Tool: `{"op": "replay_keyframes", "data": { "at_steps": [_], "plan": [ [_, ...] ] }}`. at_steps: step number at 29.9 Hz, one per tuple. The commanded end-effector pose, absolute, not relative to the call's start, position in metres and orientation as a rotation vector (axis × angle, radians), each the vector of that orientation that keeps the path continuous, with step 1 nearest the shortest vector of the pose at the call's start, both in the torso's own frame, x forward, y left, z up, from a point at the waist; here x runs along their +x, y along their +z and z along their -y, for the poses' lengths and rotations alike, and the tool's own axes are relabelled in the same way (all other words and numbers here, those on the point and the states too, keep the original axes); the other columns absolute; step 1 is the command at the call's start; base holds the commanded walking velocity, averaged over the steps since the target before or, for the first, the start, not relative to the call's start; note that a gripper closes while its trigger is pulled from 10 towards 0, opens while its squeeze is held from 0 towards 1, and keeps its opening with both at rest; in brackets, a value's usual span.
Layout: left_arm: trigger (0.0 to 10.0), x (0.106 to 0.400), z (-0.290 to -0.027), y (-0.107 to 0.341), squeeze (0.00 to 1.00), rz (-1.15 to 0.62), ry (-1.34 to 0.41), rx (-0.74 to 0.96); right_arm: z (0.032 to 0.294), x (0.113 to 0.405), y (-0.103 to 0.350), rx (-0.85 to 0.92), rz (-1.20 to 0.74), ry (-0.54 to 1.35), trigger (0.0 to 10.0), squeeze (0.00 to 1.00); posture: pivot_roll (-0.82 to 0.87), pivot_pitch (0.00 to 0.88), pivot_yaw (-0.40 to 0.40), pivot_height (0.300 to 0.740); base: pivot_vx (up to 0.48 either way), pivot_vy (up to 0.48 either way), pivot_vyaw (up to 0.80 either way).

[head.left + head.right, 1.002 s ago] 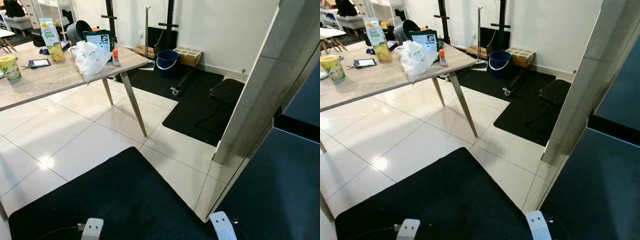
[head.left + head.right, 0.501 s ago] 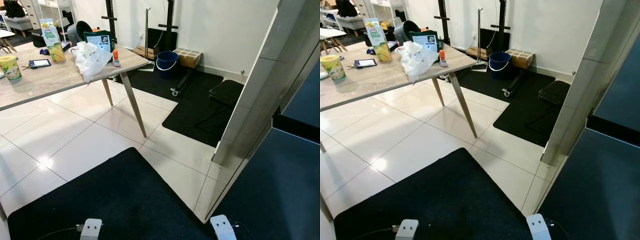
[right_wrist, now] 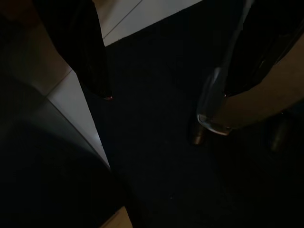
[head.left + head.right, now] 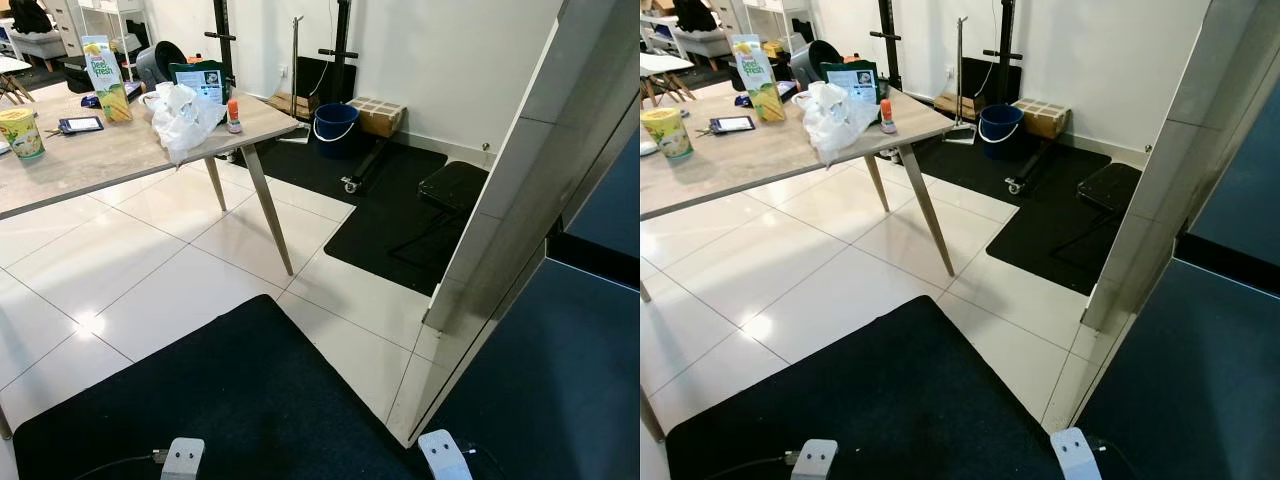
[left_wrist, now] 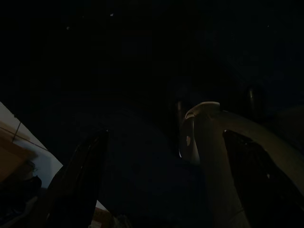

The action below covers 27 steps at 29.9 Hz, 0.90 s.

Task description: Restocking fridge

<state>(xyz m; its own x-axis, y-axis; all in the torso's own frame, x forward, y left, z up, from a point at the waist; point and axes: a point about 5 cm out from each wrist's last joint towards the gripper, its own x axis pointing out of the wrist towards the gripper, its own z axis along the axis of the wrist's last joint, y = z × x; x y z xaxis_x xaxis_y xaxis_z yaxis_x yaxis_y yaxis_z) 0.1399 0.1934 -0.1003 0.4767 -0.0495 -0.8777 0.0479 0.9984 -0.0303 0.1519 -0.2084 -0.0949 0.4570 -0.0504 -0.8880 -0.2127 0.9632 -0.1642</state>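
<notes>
A wooden table point(image 4: 110, 160) stands at the left. On it are a juice carton point(image 4: 104, 78), a yellow tub point(image 4: 20, 133), a white plastic bag point(image 4: 183, 115), a small orange-capped bottle point(image 4: 232, 115) and a green packet point(image 4: 203, 80). At the right rises the pale edge of a tall tiled wall point(image 4: 510, 210), with a dark blue surface point(image 4: 560, 380) beside it. Both arms hang low. In the dim left wrist view my left gripper point(image 5: 166, 190) is open over a dark mat. My right gripper point(image 3: 175, 61) is open too, above the mat and white tiles, holding nothing.
A black mat point(image 4: 220, 400) lies just in front of me on white tiles point(image 4: 150, 270). Farther back are more black mats point(image 4: 400, 210), a blue bucket point(image 4: 333, 125), a cardboard box point(image 4: 376, 112) and a black rack by the wall. A phone point(image 4: 79, 125) lies on the table.
The head views have drifted very slightly. Nothing on the table or floor has moved, and both arms still hang low.
</notes>
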Motion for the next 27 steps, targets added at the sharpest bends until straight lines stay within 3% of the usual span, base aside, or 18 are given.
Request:
{"op": "replay_keyframes", "data": {
  "at_steps": [1, 6, 27],
  "plan": [
    [10.0, 0.1368, -0.185, -0.1025, 0.0, -1.086, -0.088, 0.002, 0.2132, 0.1501, -0.0947, -0.255, -1.104, 0.087, 10.0, 0.0, 0.07, 0.0, -0.041, 0.74, 0.0, 0.0, 0.0],
    [10.0, 0.1367, -0.181, -0.103, 0.0, -1.088, -0.108, 0.01, 0.2148, 0.1502, -0.0942, -0.237, -1.095, 0.086, 10.0, 0.0, 0.06, 0.0, -0.039, 0.74, 0.0, 0.0, 0.12],
    [10.0, 0.1401, -0.1776, -0.102, 0.0, -1.083, -0.159, 0.045, 0.2122, 0.1474, -0.0957, -0.219, -1.105, 0.086, 10.0, 0.0, 0.06, 0.0, -0.014, 0.74, 0.0, 0.0, 0.74]
  ]
}}
